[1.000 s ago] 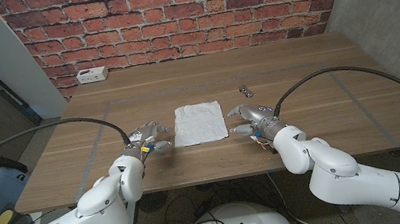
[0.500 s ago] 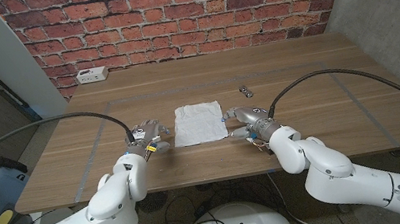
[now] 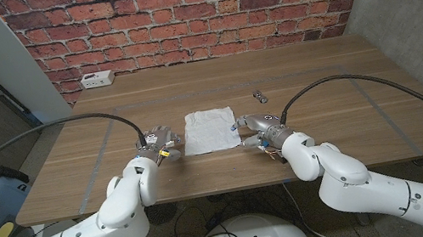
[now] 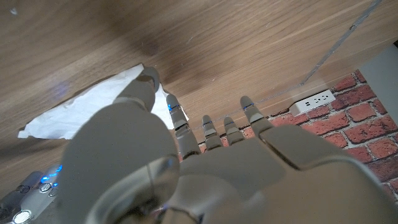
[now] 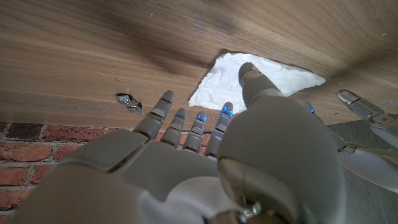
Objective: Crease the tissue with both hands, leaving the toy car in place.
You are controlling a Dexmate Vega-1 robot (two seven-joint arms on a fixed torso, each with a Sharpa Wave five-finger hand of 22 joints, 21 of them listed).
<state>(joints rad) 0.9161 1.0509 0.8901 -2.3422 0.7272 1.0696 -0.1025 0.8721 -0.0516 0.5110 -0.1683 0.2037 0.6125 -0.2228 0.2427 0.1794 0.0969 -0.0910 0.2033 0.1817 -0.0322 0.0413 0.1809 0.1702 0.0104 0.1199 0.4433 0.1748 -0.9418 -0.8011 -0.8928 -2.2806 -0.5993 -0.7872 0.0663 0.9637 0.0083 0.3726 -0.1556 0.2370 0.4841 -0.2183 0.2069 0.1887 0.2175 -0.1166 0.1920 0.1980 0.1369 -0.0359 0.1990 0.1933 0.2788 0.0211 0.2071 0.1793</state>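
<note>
Where tissue (image 3: 211, 130) lies: wooden table (image 3: 325, 74) (brick-backed).

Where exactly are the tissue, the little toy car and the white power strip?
tissue (image 3: 211, 130): head view, middle of the white sheet.
toy car (image 3: 260, 94): head view, middle of its small body.
power strip (image 3: 97, 80): head view, middle of its top face.

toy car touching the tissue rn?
Apart. The head view shows bare table between the toy car and the tissue; the right wrist view shows the same gap.
</note>
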